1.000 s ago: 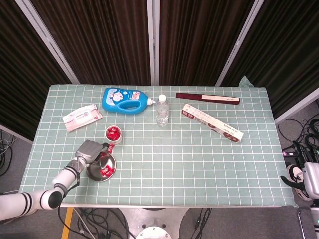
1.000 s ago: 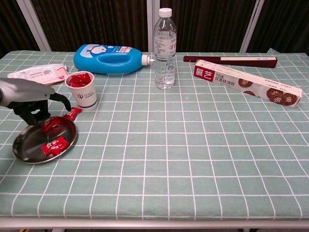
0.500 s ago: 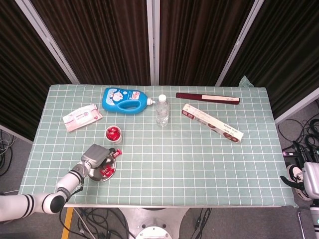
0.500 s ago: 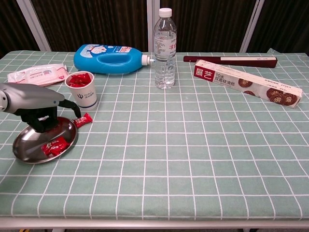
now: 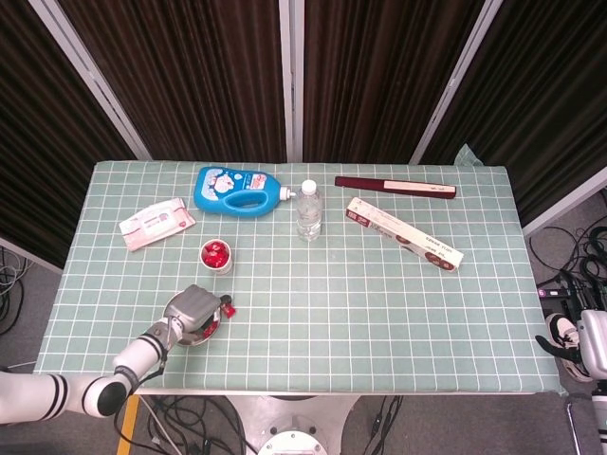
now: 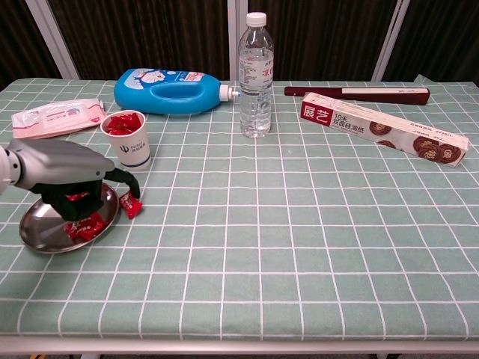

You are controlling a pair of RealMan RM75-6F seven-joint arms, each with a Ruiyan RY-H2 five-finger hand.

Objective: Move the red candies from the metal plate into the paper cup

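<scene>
The left hand (image 6: 71,178) hangs low over the metal plate (image 6: 37,232) with its fingers curled down, one dark fingertip right by a red candy (image 6: 130,204) at the plate's right edge — I cannot tell if it holds that candy or only touches it. More red candies (image 6: 84,227) lie in the plate under the hand, and the paper cup (image 6: 126,139) stands just behind it on the worktop (image 6: 299,224), already with red candies inside. The right hand (image 5: 580,343) is far off past the worktop's right edge — too small to tell how its fingers lie.
</scene>
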